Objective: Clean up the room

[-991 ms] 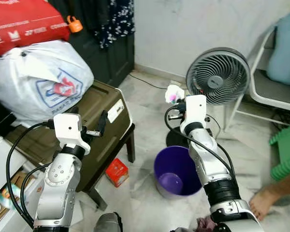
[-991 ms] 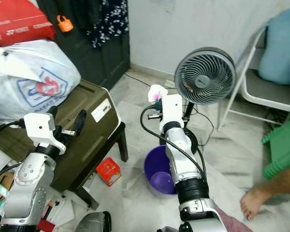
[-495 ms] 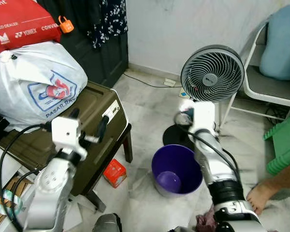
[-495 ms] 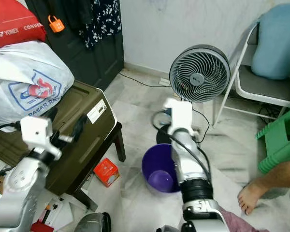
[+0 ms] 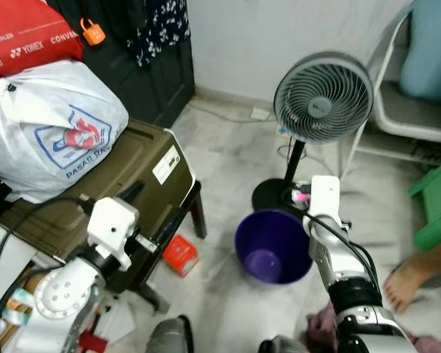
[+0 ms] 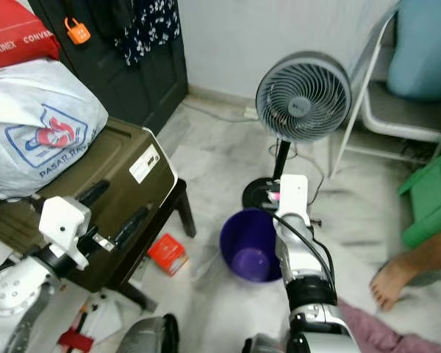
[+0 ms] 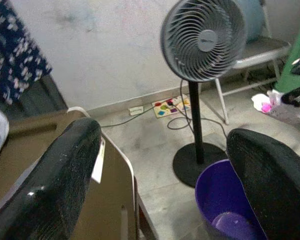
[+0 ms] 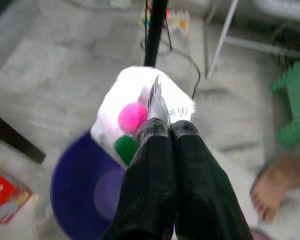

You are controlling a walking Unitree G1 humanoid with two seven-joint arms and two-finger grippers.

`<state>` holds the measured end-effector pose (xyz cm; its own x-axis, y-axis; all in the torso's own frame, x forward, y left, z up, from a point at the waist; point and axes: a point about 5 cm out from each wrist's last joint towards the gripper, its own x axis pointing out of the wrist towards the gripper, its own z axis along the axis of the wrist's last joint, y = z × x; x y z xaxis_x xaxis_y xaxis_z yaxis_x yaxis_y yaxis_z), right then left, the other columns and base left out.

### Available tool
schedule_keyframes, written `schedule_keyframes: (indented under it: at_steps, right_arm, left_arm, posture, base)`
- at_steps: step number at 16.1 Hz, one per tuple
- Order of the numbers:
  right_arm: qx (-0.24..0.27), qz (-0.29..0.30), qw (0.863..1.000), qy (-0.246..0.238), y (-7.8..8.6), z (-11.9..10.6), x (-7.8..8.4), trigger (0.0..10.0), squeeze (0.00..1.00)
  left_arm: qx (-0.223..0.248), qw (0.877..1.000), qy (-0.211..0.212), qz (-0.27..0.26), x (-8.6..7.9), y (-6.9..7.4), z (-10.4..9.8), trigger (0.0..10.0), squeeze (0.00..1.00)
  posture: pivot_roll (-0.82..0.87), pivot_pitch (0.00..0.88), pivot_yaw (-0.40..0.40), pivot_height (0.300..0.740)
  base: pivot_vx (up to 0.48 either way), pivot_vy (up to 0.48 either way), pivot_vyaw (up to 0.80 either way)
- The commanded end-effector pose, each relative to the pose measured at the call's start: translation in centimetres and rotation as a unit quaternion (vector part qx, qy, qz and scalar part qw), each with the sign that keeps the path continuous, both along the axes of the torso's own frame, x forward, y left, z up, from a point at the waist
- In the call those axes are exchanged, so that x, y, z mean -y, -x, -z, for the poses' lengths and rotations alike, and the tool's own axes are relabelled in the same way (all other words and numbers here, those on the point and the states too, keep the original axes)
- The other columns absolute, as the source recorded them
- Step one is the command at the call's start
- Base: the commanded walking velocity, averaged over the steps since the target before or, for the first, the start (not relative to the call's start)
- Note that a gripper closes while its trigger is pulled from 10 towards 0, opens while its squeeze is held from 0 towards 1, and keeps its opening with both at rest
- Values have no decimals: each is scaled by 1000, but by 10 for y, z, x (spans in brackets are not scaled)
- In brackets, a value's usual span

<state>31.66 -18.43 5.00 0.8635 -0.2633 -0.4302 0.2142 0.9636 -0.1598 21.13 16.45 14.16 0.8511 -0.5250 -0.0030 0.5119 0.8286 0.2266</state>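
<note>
The right gripper (image 8: 162,132), fingers pinched together, holds a clear pompom bag (image 8: 140,110) above the purple bin's (image 5: 273,246) 2 o'clock rim. The left gripper (image 7: 165,165), fingers spread wide and empty, hovers beside the olive suitcase (image 5: 125,180).

This is looking like a room in a home, a bit messy. A standing fan (image 5: 323,98) is sitting on the shiny stone floor (image 5: 228,154) by the white wall. A full plastic shopping bag (image 5: 51,129) is lying on a dark case (image 5: 143,158). Clothes (image 5: 158,26) are hanging by a dark door, and a person's bare foot (image 5: 408,283) is resting on the floor.
</note>
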Motion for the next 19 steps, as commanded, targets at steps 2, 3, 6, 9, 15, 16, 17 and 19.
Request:
schedule_keyframes:
  at_steps: [2,3,6,9,15,16,17,19]
  right_arm:
    - [-9,14,1000,-9,2,8,1,10000,0]
    - [-13,25,1000,-7,4,13,3,10000,0]
    - [5,45,999,19,0,10,13,10000,0]
    - [58,48,997,33,-17,-12,16,10000,0]
    - [80,7,997,13,-34,-22,-18,10000,0]
    - [76,6,997,12,-33,-20,-20,10000,0]
    - [74,7,997,9,-32,-18,-21,10000,0]
    - [73,7,997,8,-32,-17,-21,10000,769]
  left_arm:
    - [-1,1000,-6,-10,-6,1,-10,10000,0]
    - [-1,1000,-6,-19,-8,4,-15,10000,0]
    - [-10,1000,-11,-18,-8,17,-21,10000,0]
    - [-17,999,-20,-19,-12,20,-21,10000,0]
    - [-23,999,-22,-28,-10,19,-23,10000,0]
    - [-24,999,-22,-31,-10,20,-23,10000,0]
    - [-23,999,-22,-34,-10,20,-23,10000,0]
    - [-24,999,-23,-41,-12,20,-22,10000,0]
  posture:
    - [224,206,120,740]
    - [252,223,141,740]
    - [303,246,183,740]
    - [312,251,201,740]
    - [320,243,184,740]
    - [323,242,182,740]
    - [325,242,180,740]
    - [324,241,179,740]
  base:
    - [0,0,0]
    - [0,0,0]
    - [0,0,0]
    - [0,0,0]
    - [0,0,0]
    - [0,0,0]
    - [0,0,0]
    - [0,0,0]
